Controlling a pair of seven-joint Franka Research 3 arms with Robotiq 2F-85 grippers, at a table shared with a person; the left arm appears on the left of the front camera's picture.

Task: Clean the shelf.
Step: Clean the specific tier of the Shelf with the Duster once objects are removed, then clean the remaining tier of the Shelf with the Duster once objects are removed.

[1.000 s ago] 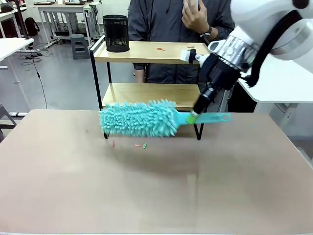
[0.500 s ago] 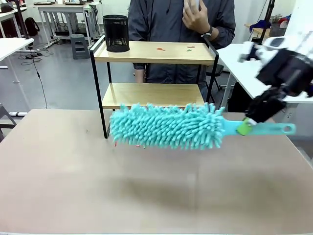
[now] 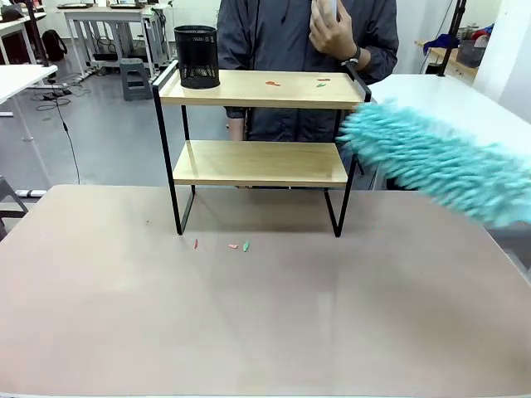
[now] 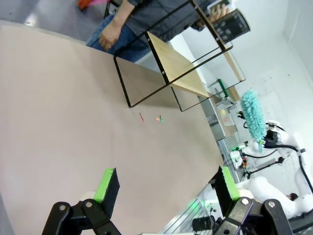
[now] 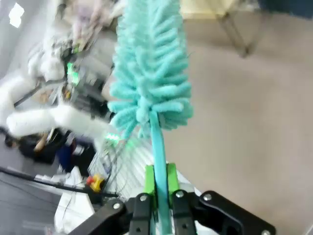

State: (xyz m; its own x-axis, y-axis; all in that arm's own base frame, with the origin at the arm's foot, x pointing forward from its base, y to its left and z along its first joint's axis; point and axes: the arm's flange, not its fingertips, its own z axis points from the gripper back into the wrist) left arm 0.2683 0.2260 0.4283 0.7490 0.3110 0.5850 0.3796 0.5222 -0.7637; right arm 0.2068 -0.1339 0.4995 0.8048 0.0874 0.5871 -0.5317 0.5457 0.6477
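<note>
Right wrist view: right gripper point(image 5: 159, 188) clamped on the teal duster point(image 5: 149, 73) handle. Front view: duster head blurred in the air by the right end of the shelf point(image 3: 257, 163), which stands at the table's point(image 3: 265, 332) far side, scraps point(image 3: 238, 245) just in front. Left wrist view: left gripper point(image 4: 166, 183) spread wide, empty.

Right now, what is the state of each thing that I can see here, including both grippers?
shelf: upright on the table.
mesh pen cup: upright, at the left end of the top board.
duster: gripped by its handle, off the table, to the right of the shelf.
right gripper: shut on the duster handle.
left gripper: open, empty, above the table.
small scraps: loose on the table before the shelf; a few more on the top board.
</note>
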